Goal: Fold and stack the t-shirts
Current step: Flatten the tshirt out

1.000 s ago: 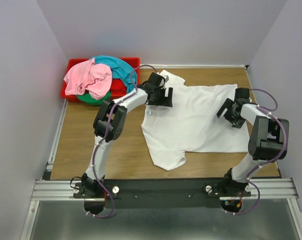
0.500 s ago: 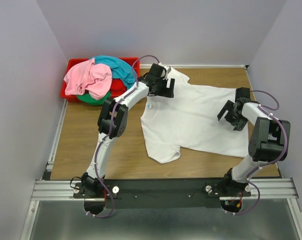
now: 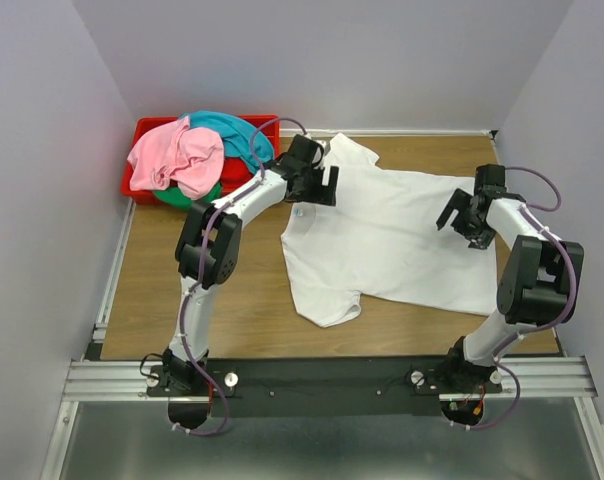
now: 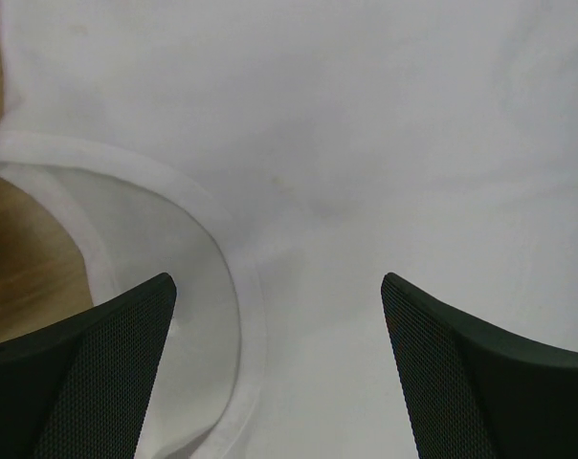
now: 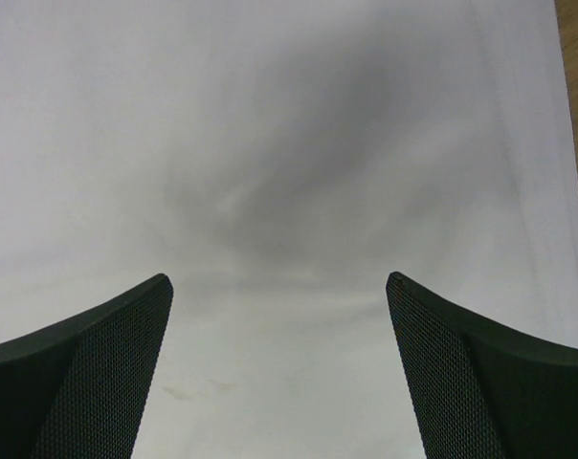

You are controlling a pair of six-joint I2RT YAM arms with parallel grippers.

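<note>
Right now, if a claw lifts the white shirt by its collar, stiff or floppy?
Likely floppy: the white shirt lies flat with soft creases. Probably light, the cloth looks thin at the collar. Pushed, it would likely bunch rather than slide whole.

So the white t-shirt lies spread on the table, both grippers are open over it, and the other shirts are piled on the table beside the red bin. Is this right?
No: the top external view shows the pink shirt, teal shirt and green shirt piled inside the red bin, not beside it. The rest holds: white t-shirt spread, left gripper and right gripper open over it.
</note>
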